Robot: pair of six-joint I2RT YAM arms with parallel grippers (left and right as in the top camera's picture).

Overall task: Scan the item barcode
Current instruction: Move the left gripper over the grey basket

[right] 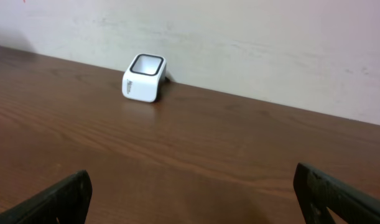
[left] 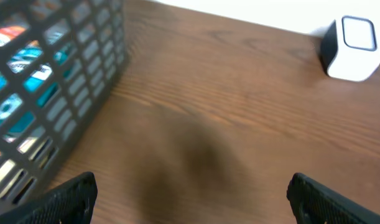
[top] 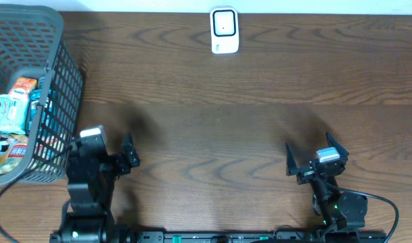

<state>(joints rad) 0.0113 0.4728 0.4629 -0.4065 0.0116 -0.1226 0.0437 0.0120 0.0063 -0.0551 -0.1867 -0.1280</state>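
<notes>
Several snack packets [top: 13, 108] lie in a dark mesh basket [top: 61, 74] at the table's left edge; through the mesh, the left wrist view shows the packets [left: 25, 74] as blurred colours. No barcode is legible on them. A white scanner [top: 224, 30] stands at the far middle edge, also visible as the scanner [left: 352, 48] and the scanner [right: 143, 77] in the wrist views. My left gripper [top: 101, 147] hovers open just right of the basket [left: 84, 56], holding nothing. My right gripper [top: 312, 154] is open and empty at the near right.
Brown wooden tabletop [top: 212, 115] spans the view between basket, scanner and arms. A pale wall [right: 252, 43] rises directly behind the scanner. A black cable [top: 381, 202] loops beside the right arm's base.
</notes>
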